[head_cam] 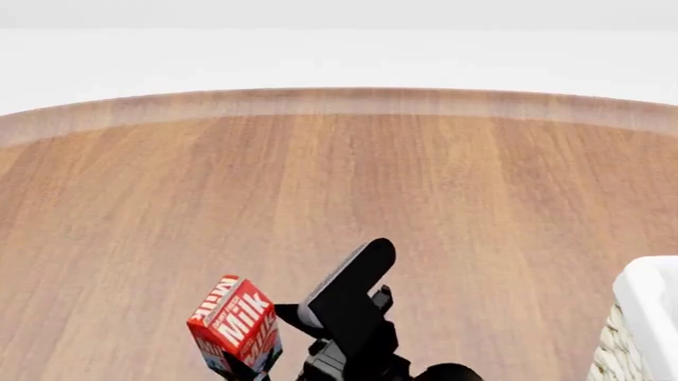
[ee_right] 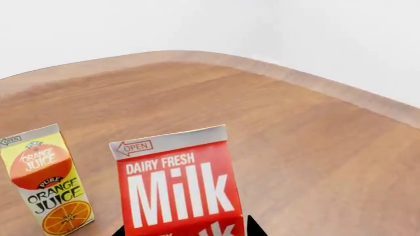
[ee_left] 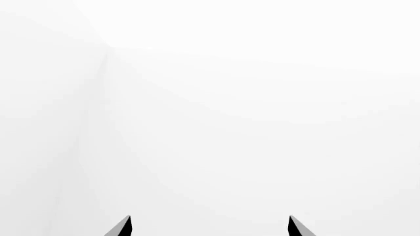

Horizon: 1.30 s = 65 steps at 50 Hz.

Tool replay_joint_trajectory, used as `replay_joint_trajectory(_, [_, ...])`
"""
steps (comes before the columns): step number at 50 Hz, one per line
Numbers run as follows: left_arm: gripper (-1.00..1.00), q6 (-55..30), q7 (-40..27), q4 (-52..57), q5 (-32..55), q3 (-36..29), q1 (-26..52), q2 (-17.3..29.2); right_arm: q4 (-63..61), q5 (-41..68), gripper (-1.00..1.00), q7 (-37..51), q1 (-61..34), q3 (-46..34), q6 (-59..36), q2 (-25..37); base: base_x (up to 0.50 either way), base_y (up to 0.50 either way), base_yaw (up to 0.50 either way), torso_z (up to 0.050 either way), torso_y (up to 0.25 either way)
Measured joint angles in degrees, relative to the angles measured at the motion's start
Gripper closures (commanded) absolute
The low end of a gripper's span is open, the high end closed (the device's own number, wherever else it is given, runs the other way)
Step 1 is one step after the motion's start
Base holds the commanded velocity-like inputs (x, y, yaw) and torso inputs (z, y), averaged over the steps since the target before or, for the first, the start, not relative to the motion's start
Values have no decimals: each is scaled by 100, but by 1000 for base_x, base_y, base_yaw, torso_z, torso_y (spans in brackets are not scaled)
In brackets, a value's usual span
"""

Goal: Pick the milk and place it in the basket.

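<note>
The right gripper (head_cam: pixel 265 361) looks clamped on the milk (head_cam: pixel 235 323), holding it tilted above the table (head_cam: pixel 424 198), so the carry's on and next it swings right toward the basket (head_cam: pixel 646 317).

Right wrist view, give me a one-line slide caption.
Red gable-top milk carton between the right claw tips, an orange-yellow juice carton standing beside it on the round wooden table.
</note>
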State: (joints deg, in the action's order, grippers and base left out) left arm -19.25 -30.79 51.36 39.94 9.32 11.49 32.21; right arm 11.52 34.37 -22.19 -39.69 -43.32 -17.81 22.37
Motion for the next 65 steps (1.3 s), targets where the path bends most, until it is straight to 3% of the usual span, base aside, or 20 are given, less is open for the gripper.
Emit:
replay_joint_trajectory(18, [-100,15,-31,0,20,-21,3,26,-720,436,100,1095,241,768,-70,260,0,0,0,0,1])
replay_joint_trajectory(45, [-100,63,-45,-50,9,-70,3,47,-587,427,100,2918,481,1888,383,229,0,0,0,0,2])
replay_joint_trajectory(65, [-100,115,-54,-58,-13,-84,-44,65,-329,227,100,3166,516,1876,593,105,0,0,0,0,2])
